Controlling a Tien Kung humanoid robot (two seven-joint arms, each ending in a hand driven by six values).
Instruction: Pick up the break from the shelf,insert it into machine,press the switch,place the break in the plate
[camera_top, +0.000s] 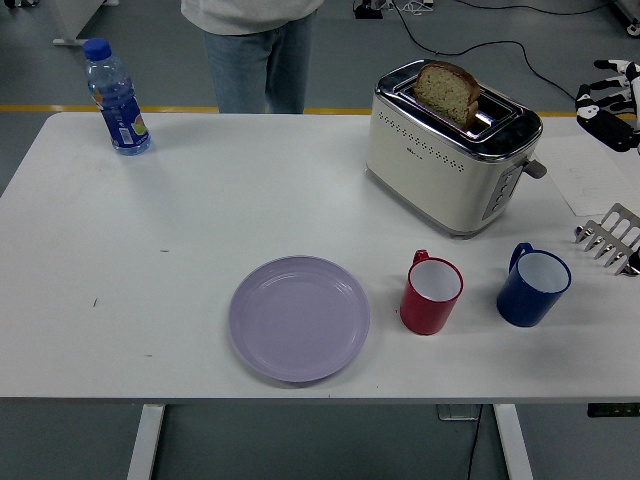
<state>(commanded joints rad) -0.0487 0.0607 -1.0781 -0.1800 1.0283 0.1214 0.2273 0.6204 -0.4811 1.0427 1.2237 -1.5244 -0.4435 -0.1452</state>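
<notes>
White table (200, 210) is carrying the toaster (450, 160) with the bread (447, 92) sitting tall in its slot, so inserting looks done. Right hand (607, 100) is hovering beyond it, fingers loosely spread, empty; pressing the switch (537, 169) and plating (299, 318) are remaining.

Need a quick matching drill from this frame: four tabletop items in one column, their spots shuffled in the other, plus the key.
Items:
1. bread slice
2. water bottle
3. purple plate
4. blue mug

Places:
A. far left corner of the table
B. near edge, left of the red mug
C. standing in the toaster slot
D. right of the red mug

Pairs: 1-C, 2-A, 3-B, 4-D
</notes>
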